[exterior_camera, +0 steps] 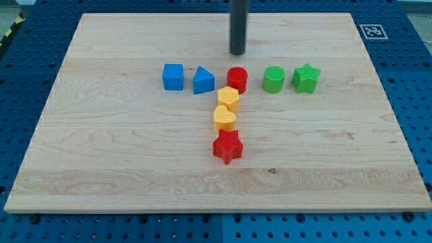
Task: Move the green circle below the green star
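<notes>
The green circle [274, 79] sits on the wooden board right of centre, just left of the green star [306, 77], with a small gap between them. My tip [237, 52] is above the red circle [237, 79] in the view, up and to the left of the green circle, touching no block.
A blue cube [173, 76] and a blue triangle [203, 81] lie left of the red circle. Below it run a yellow hexagon [229, 98], a yellow heart [225, 118] and a red star [227, 146]. The board [101, 155] has a marker tag [372, 30] at its top right.
</notes>
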Motion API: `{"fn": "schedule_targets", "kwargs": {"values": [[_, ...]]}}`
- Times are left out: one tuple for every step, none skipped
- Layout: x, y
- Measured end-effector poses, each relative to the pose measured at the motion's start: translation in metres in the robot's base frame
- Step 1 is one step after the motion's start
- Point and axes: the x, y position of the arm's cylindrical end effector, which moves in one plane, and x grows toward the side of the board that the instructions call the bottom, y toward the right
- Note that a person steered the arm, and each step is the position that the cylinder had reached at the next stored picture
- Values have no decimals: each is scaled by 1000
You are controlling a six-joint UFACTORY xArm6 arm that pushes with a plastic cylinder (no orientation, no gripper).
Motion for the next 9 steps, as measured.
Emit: {"fn": "schedule_targets", "kwargs": {"values": [[20, 18], [37, 3], [40, 8], [64, 18], [77, 35], [96, 46], [111, 46], [126, 46], [134, 46]]}}
